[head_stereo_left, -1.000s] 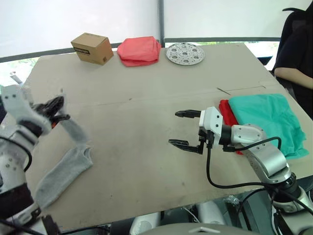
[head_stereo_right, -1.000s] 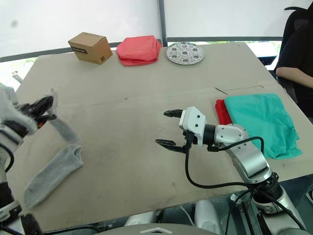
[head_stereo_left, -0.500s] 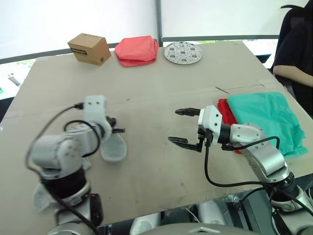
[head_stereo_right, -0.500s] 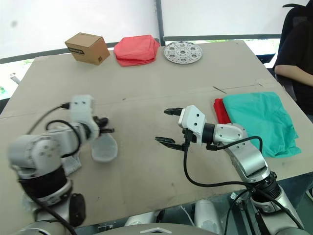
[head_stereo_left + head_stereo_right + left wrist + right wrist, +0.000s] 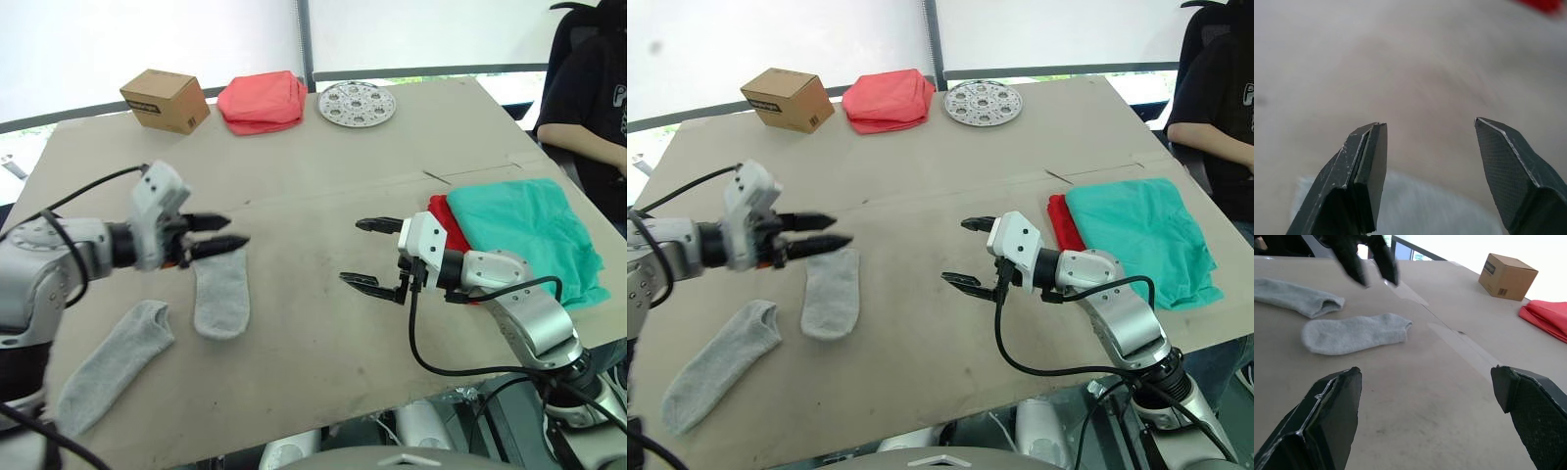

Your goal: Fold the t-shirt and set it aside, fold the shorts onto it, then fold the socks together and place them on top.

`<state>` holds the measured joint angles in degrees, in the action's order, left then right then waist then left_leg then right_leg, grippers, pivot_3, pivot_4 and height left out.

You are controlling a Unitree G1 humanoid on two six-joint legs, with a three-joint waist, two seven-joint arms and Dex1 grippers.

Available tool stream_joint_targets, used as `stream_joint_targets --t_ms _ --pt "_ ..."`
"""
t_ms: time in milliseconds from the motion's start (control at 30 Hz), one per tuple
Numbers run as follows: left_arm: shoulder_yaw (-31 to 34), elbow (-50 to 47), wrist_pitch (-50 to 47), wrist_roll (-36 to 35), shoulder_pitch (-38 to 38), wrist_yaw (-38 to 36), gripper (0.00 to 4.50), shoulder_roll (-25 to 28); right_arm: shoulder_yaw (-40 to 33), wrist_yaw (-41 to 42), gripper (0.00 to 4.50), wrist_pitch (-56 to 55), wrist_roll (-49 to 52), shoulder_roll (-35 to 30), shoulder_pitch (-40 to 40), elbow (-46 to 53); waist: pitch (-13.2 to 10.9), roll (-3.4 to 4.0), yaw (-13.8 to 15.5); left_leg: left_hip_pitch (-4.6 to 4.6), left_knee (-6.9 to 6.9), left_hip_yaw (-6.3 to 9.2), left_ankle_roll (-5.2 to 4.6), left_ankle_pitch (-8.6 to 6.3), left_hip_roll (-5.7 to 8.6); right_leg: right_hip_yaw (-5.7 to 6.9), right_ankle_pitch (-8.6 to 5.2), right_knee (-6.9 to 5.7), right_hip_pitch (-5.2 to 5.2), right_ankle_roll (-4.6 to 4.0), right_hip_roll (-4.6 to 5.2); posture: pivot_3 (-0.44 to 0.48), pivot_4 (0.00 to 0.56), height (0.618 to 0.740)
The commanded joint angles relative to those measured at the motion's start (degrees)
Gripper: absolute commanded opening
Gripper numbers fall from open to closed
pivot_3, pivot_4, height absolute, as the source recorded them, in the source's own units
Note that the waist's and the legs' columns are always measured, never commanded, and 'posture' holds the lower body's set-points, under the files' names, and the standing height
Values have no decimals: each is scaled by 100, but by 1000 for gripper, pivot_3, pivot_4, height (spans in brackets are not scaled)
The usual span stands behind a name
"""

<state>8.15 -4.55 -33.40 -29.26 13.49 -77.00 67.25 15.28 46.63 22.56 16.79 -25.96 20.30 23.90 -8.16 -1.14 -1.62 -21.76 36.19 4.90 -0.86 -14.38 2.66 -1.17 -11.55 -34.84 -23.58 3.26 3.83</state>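
- Socks: two light grey pieces lie flat on the left half of the table [image 5: 323, 166]. The nearer-centre sock [image 5: 221, 294] runs lengthwise front to back. The outer sock [image 5: 110, 364] lies diagonally, its far end towards the table centre and its near end at the front left edge. The two are close together but apart.
- Left gripper [image 5: 227, 233]: fingers spread, empty, moving well above the table near the far end of the nearer-centre sock. Half a second ago this sock hung pinched in it; it is now released.
- Right gripper [image 5: 370, 253]: fingers wide apart, empty, unchanged over mid-table.
- Shorts [image 5: 534, 235]: folded, lying on the t-shirt [image 5: 446, 217] at the table's right side.
- Containers: a closed cardboard box [image 5: 165, 100] stands at the far edge; its contents cannot be seen.
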Motion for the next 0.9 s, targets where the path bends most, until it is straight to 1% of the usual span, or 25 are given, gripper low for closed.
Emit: stream_joint_targets --t_ms 33,100,200,400,467,500,533,567,633,700,767,833,900 --pt "-694 877 2139 881 47 -1297 3074 140 -146 218 4500 29 375 -124 -129 560 0 0 68 1 5 5 -7 -3 -4 1 0 -1 1 1 2 0 150 740" --pt "-911 1203 2705 1097 185 -1465 3074 -42 -183 363 4500 97 535 -286 -232 763 -1 -2 101 -2 12 5 -17 -9 -4 1 0 -1 1 1 3 0 150 740" --pt "-1263 1567 3480 1328 217 -1545 3074 -152 -212 503 4500 211 690 -538 -375 993 -5 -11 115 -13 24 14 -27 -14 -5 10 1 -1 1 3 3 0 150 740" --pt "-1705 2189 4597 1828 240 -1550 3074 -448 -266 405 4500 296 733 -750 -519 1169 1 -22 84 -9 24 22 -30 -16 -9 5 14 -9 4 26 -1 0 150 740" --pt "-1831 2451 4923 2178 228 -1311 3074 -648 -277 349 4500 331 719 -787 -549 1215 5 -24 86 -7 24 22 -31 -16 -10 5 14 -9 4 27 -3 0 150 740" --pt "-1861 2504 4892 2288 210 -1172 3074 -734 -285 325 4500 334 702 -803 -559 1223 11 -13 94 -3 24 22 -31 -16 -10 5 14 -9 4 27 -3 0 150 740" --pt "-1867 2505 4850 2331 171 -1066 2537 -805 -290 303 4500 336 681 -818 -568 1229 18 5 107 0 24 21 -32 -17 -9 4 14 -8 8 28 -2 0 150 740" --pt "-1857 2483 4790 2339 139 -995 2239 -856 -297 292 4500 330 663 -831 -571 1223 26 23 113 3 26 21 -34 -17 -7 5 14 -7 15 28 1 0 150 740" --pt "-1750 2232 4315 2122 -11 -883 1447 -942 -313 260 4500 323 629 -849 -573 1211 33 35 110 7 33 22 -38 -20 -7 5 14 -8 21 30 2 0 150 740" --pt "-1563 1736 3568 1705 -231 -759 683 -1010 -335 227 4500 299 607 -865 -579 1197 37 43 93 22 34 22 -41 -22 -7 5 9 -8 42 37 1 0 150 740" --pt "-1308 697 2210 1040 -518 -356 109 -1085 -363 209 4500 284 591 -882 -600 1182 37 42 84 25 34 22 -47 -25 -8 4 0 -8 44 52 1 0 150 740" --pt "-1166 -460 734 626 -673 380 109 -1176 -387 195 4500 292 585 -904 -617 1179 31 38 93 19 39 25 -54 -29 -8 5 -1 -8 43 53 3 0 150 740" --pt "-1156 -1475 -593 555 -500 1401 109 -1467 -397 171 4500 311 570 -922 -624 1190 22 22 103 7 47 42 -55 -31 -7 16 3 -11 41 46 1 0 150 740"
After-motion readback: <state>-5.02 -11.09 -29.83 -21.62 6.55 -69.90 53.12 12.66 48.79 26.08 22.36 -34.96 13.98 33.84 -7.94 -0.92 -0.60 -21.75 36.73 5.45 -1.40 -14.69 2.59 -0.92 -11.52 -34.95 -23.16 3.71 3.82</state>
